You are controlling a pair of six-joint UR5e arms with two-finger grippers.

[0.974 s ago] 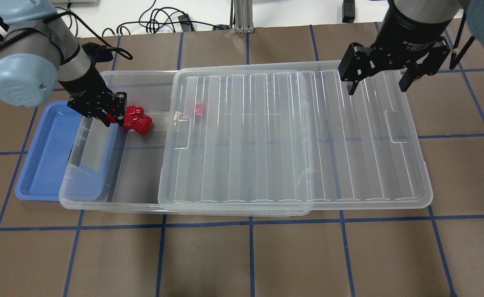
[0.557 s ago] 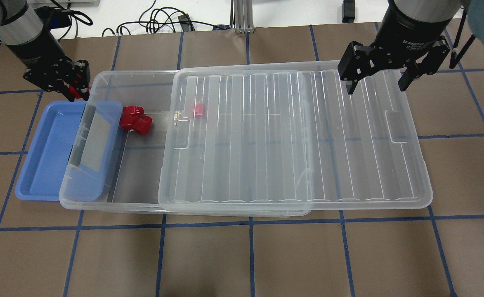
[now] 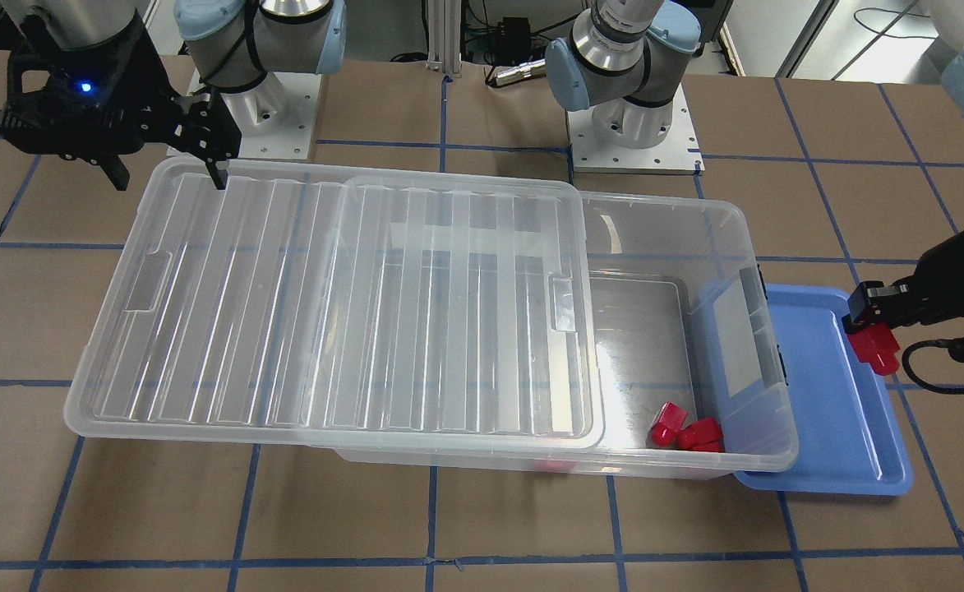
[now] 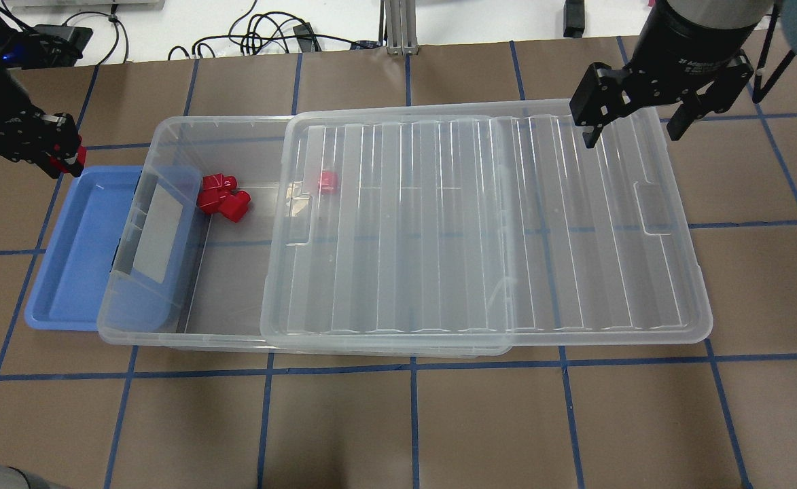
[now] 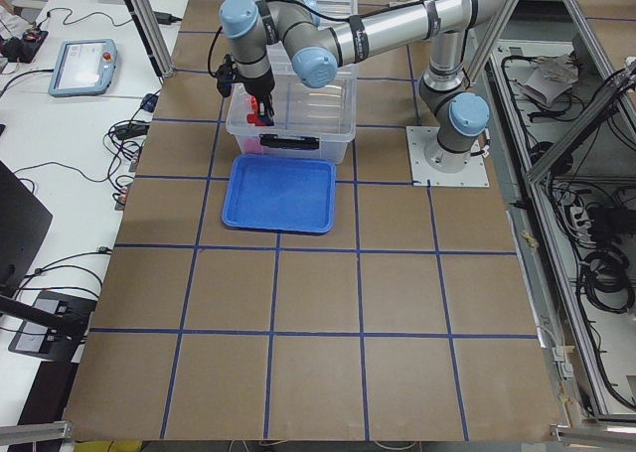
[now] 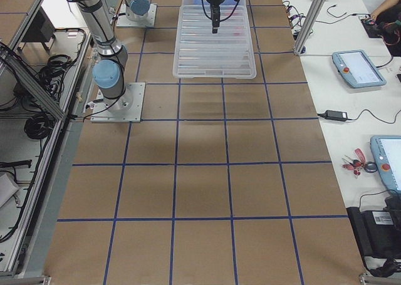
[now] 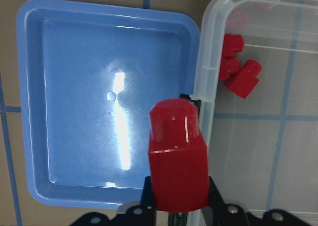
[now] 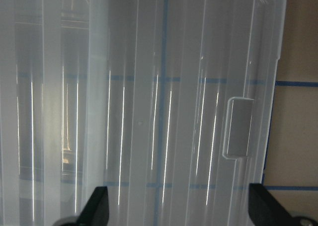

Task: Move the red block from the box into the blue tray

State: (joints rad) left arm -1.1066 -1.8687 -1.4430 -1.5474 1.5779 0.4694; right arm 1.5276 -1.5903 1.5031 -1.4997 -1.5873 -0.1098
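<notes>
My left gripper (image 4: 65,157) is shut on a red block (image 7: 177,156), which also shows in the front view (image 3: 876,352). It holds the block above the far end of the blue tray (image 4: 65,272), by the tray's rim next to the box wall. The clear box (image 4: 187,123) has its lid (image 4: 480,224) slid to the right, so its left end is open. Several red blocks (image 4: 225,197) lie in the open end, and one more (image 4: 328,181) shows through the lid. My right gripper (image 4: 632,125) is open and empty above the lid's far right corner.
The box's left end overlaps the blue tray's (image 3: 851,444) right side. A grey latch (image 4: 121,255) sits on the box's left wall. Cables (image 4: 262,34) lie beyond the table's far edge. The two arm bases (image 3: 629,140) stand behind the box.
My left gripper has lifted out of the box with a red block and moved left to above the tray's far end. The right gripper has shifted slightly away and stays open.
</notes>
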